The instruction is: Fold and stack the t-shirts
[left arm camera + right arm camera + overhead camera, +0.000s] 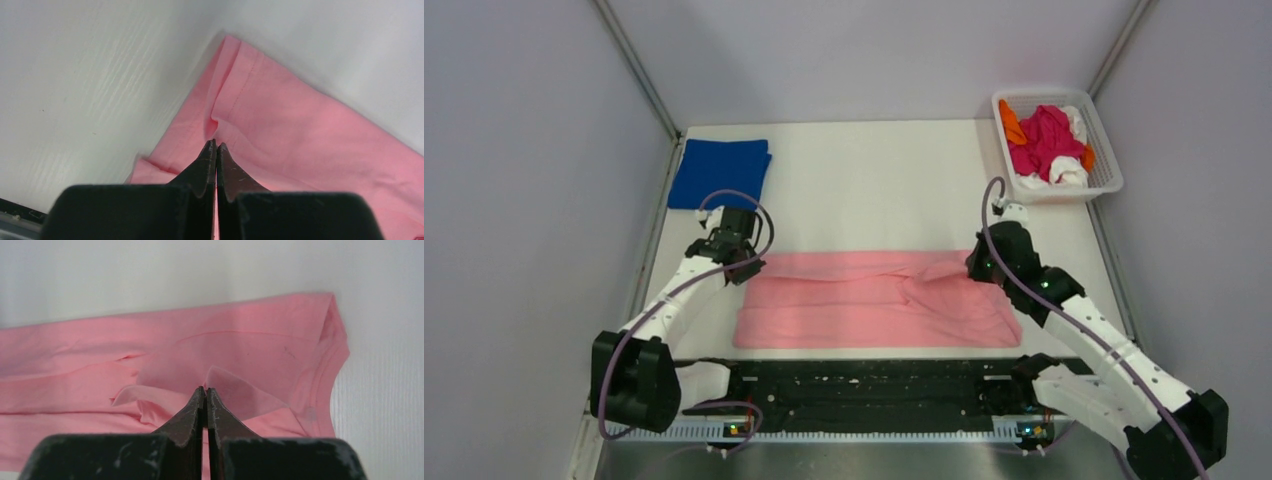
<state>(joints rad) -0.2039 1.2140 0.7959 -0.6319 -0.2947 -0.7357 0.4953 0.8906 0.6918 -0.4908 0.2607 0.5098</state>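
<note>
Lying across the middle of the smooth white table, the light pink t-shirt of soft, thin knit formed a long horizontal band, folded lengthwise with shallow wrinkles gathering toward its right end. A stitched hem ran along its left edge in the left wrist view, and the curved ribbed neckline showed at its right end in the right wrist view.

The left gripper sat at the band's far-left corner; its tapered black fingers were clenched together, pinching a small pucker of the pink cloth at their tips. The right gripper sat at the far-right corner, its scuffed black fingers likewise pressed tight on a raised flap of the same fabric.

At the table's far-left corner, well apart from the pink band, a royal blue t-shirt lay folded into a flat, neat rectangle. At the far right stood a white plastic lattice basket holding a crumpled heap: a magenta garment on top, an orange garment at its left side, and a white garment near the front.
</note>
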